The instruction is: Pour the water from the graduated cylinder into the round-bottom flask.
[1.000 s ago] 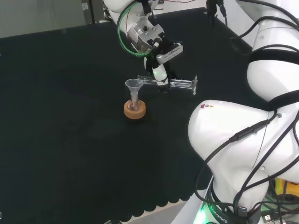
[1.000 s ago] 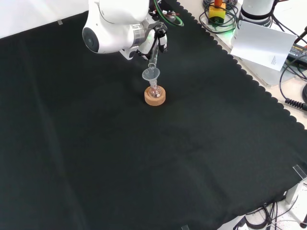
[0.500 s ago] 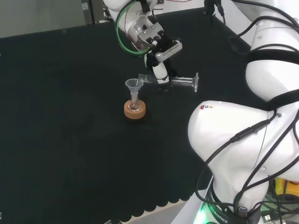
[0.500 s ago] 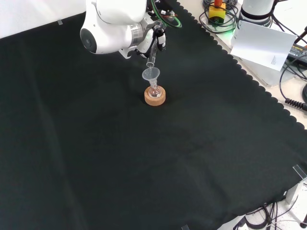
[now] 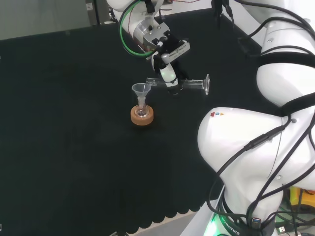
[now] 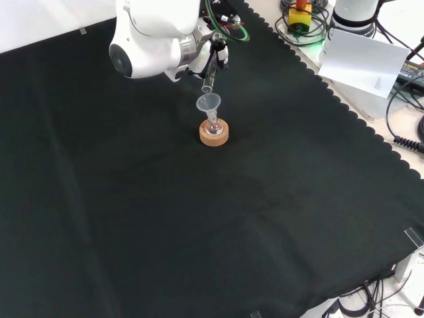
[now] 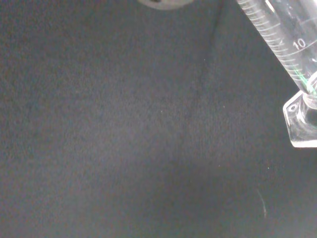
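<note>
Above a bench draped in black cloth (image 5: 74,123), the robot's hand (image 5: 169,73) is gripping a clear graduated cylinder (image 5: 189,83), its fingers curling round the tube near the spout end. In the head view the cylinder is lying almost level, its flat foot pointing toward the right of that view and its spout reaching left to a spot just above the rim of a clear funnel (image 5: 141,90). The funnel is sitting upright in the neck of a small round-bottom flask (image 5: 142,111), which is resting in a cork ring (image 5: 142,116) on the cloth, below and to the left of the hand in that view. In the front view the hand (image 6: 218,56) is coming in from the top beside the arm's big white link (image 6: 156,33), and the cylinder (image 6: 211,74) is slanting down from it toward the funnel (image 6: 209,103), its lower end hanging just over the funnel's mouth without visibly touching it; the flask (image 6: 213,127) and ring (image 6: 214,132) are standing directly beneath. In the wrist view the cylinder's printed scale and foot (image 7: 282,47) are showing close and large over bare cloth (image 7: 124,139). Whether any water is running from the spout cannot be told.
</note>
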Tool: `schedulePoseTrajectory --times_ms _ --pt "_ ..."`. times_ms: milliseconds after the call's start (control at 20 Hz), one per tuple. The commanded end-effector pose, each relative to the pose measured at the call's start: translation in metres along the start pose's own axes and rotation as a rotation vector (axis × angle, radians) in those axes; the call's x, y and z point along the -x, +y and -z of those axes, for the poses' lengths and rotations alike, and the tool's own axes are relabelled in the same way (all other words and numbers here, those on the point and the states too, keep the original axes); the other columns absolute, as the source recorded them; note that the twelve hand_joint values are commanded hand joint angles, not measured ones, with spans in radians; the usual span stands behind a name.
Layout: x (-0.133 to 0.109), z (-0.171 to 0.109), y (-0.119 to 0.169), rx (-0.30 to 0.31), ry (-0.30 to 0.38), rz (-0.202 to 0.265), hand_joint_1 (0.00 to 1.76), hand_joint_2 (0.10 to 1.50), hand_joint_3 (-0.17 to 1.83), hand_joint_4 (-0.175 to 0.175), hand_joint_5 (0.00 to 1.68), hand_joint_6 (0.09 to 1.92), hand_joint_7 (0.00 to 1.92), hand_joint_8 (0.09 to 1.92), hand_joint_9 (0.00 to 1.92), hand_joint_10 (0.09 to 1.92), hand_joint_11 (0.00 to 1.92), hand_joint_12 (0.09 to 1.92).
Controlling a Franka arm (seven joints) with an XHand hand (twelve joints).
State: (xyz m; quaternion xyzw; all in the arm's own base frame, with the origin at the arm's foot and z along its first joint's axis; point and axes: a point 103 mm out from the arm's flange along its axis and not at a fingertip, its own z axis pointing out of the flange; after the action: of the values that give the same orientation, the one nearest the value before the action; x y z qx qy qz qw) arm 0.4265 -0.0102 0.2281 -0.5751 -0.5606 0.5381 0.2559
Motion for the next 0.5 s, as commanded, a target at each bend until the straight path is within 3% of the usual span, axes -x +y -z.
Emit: schedulePoseTrajectory --times_ms 50,300,500 --pt "0.0001 0.0 -0.0009 -0.006 -0.001 -0.002 1.27 1.08 0.0 -0.175 1.04 0.9 1.08 0.88 1.47 0.09 1.22 0.73" --pt "-0.0001 0.0003 -0.0011 0.002 0.0 0.0 1.27 1.08 0.0 -0.175 1.04 0.9 1.08 0.88 1.47 0.09 1.22 0.73" --pt "0.0002 0.0001 -0.0014 0.051 0.001 0.003 1.27 1.08 0.0 -0.175 1.04 0.9 1.08 0.88 1.47 0.09 1.22 0.73"
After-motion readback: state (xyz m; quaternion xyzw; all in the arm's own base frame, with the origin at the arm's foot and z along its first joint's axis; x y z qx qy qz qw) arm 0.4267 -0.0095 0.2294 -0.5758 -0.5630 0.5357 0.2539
